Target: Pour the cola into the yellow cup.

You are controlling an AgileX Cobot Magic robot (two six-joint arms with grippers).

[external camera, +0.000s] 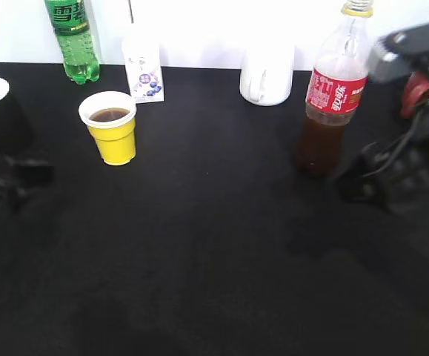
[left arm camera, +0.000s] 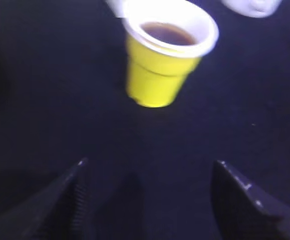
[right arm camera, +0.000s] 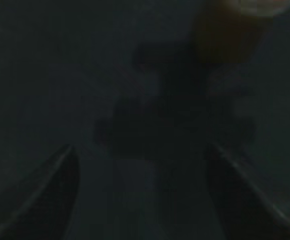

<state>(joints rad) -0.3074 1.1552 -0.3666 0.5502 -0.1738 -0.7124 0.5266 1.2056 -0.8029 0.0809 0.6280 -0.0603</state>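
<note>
Exterior view shows the yellow cup (external camera: 111, 132) standing upright on the black worktop (external camera: 214, 245), left of centre and toward the far side, with dark drink inside its white rim. The cola (external camera: 335, 96) bottle stands upright well apart from it on the right, its yellow cap on, brown liquid filling the lower part below the red label. Behind them along the far edge are a green bottle (external camera: 72, 37), a small white carton (external camera: 143, 70) and a white mug (external camera: 267, 74). The right claw (external camera: 381, 174) is raised well above the worktop just right of the cola, not touching it; in the dim right wrist view its fingers (right arm camera: 44, 195) are spread with nothing between them. In the left wrist view the left claw (left arm camera: 150, 200) is likewise released, spread wide, with the yellow cup ahead of it and apart from both fingers.
</note>
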